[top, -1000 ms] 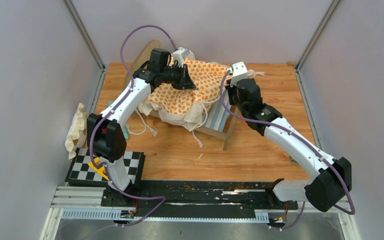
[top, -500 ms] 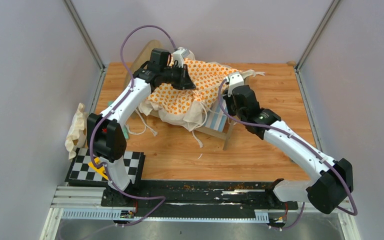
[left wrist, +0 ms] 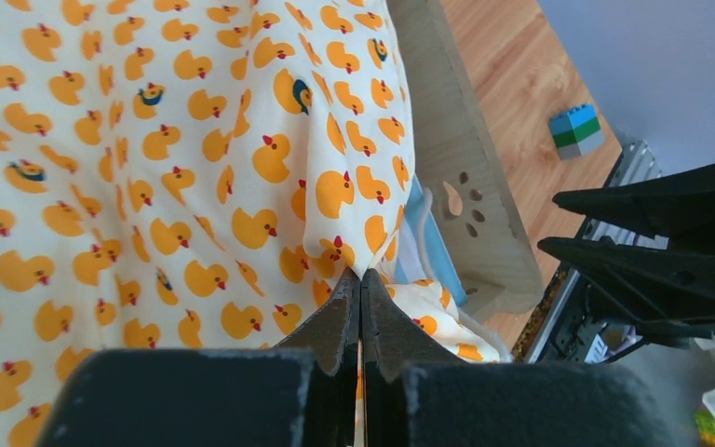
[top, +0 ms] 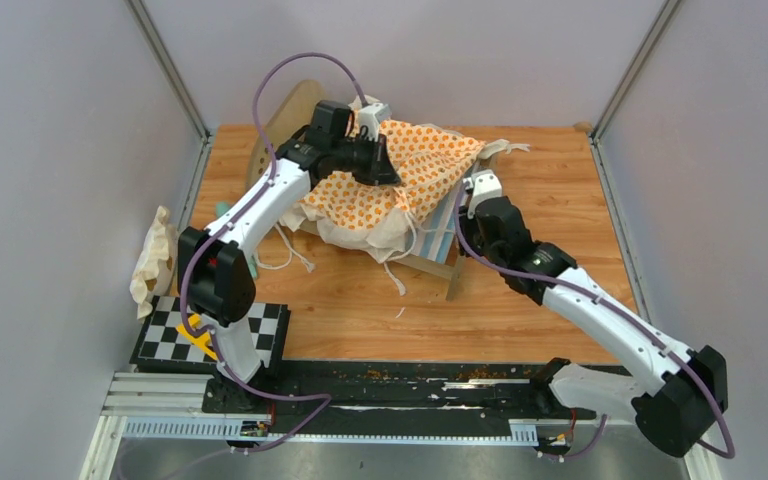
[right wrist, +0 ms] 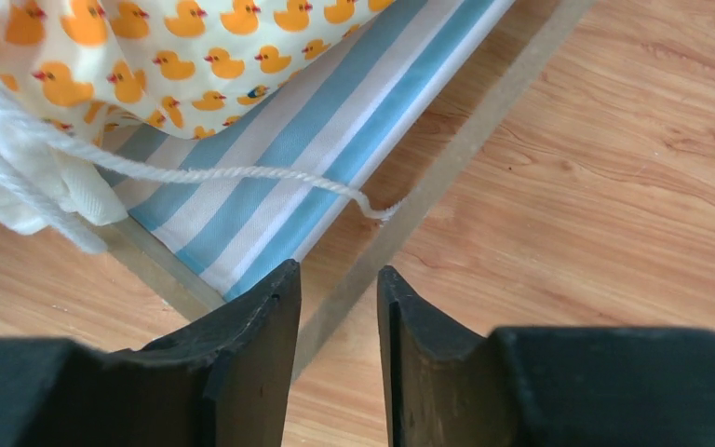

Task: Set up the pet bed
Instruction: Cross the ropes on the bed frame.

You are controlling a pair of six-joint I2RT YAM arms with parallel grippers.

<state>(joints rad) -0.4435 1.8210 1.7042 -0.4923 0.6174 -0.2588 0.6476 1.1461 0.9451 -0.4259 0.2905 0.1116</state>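
Note:
The pet bed (top: 438, 240) stands mid-table, a light-wood frame with a blue-white striped base. An orange duck-print cushion (top: 400, 175) with cream edges and ties lies bunched over it. My left gripper (top: 388, 172) is shut on a fold of the cushion (left wrist: 195, 158); the pinch shows in the left wrist view (left wrist: 361, 279), beside a paw-print end board (left wrist: 470, 200). My right gripper (top: 468, 200) is open and empty at the bed's right end. In the right wrist view (right wrist: 338, 279) it hangs over the wooden side rail (right wrist: 447, 168), next to the striped base (right wrist: 335, 140) and a loose tie (right wrist: 242, 172).
A small cream pillow (top: 153, 258) lies at the table's left edge. A checkerboard plate (top: 210, 335) sits front left. A small blue-green block (left wrist: 574, 130) lies on the wood by the right wall. Grey walls enclose the table on three sides.
My right gripper has come down and nearer, from above the cushion's right corner to the bed's right end. My left gripper has shifted slightly right with the cushion still pinched.

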